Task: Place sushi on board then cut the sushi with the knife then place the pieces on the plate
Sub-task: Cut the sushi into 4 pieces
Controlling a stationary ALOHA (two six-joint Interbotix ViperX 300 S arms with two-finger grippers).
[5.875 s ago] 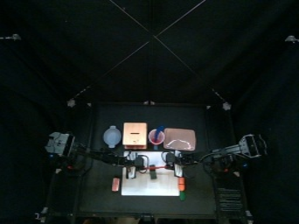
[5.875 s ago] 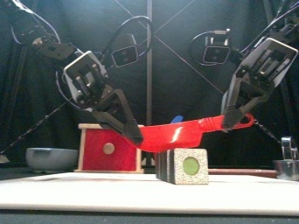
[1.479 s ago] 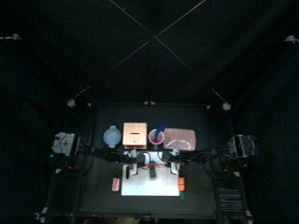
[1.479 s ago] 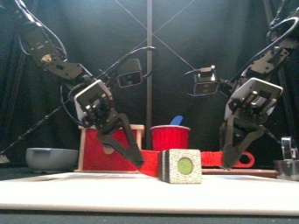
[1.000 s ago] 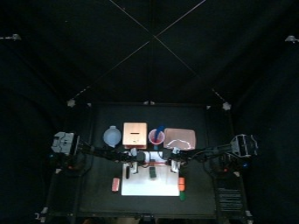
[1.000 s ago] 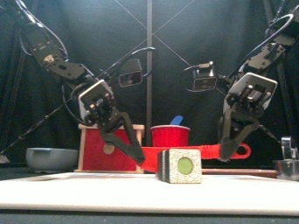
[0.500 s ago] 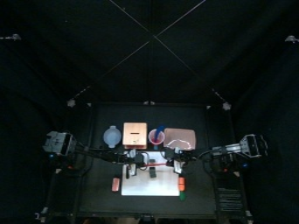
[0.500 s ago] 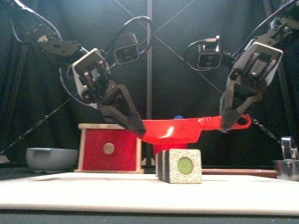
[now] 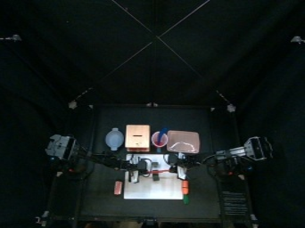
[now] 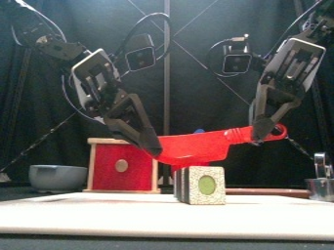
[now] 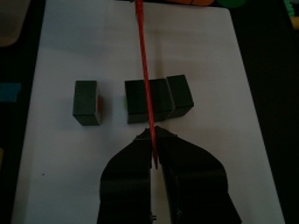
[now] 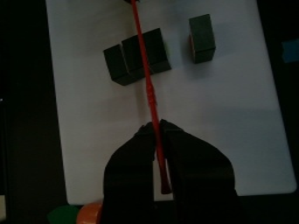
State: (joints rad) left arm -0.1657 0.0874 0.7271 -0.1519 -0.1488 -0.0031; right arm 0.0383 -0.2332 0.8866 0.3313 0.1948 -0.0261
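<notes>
Your front view shows the red knife point(image 10: 202, 146) held clear above the white cutting board point(image 10: 78, 213), slung between the two arms. The left gripper point(image 10: 151, 148) is pressed onto the blade end. The right gripper point(image 10: 269, 133) pinches the handle end, where the plastic rounds into a loop. From there you get only one sushi piece's end face: a square dark wrapper, a speckled white ring and a green centre.

The wrist views give you what that angle hides. The sushi lies as four flat-sided dark blocks on the smooth board. Three blocks point(image 11: 158, 96) sit close side by side near the board's middle, and a lone block point(image 11: 84, 101) lies apart, nearer one long edge. Seen from the wrists, the knife is edge-on, a thin red line running from the pinched jaws out over the three.

Only the top view shows you the whole row along the back edge of the table point(image 9: 102, 116): blue-grey bowl point(image 9: 113, 138), wooden box point(image 9: 137, 136), red cup point(image 9: 160, 138) and pink tray point(image 9: 183, 140), with no sushi on the tray.
</notes>
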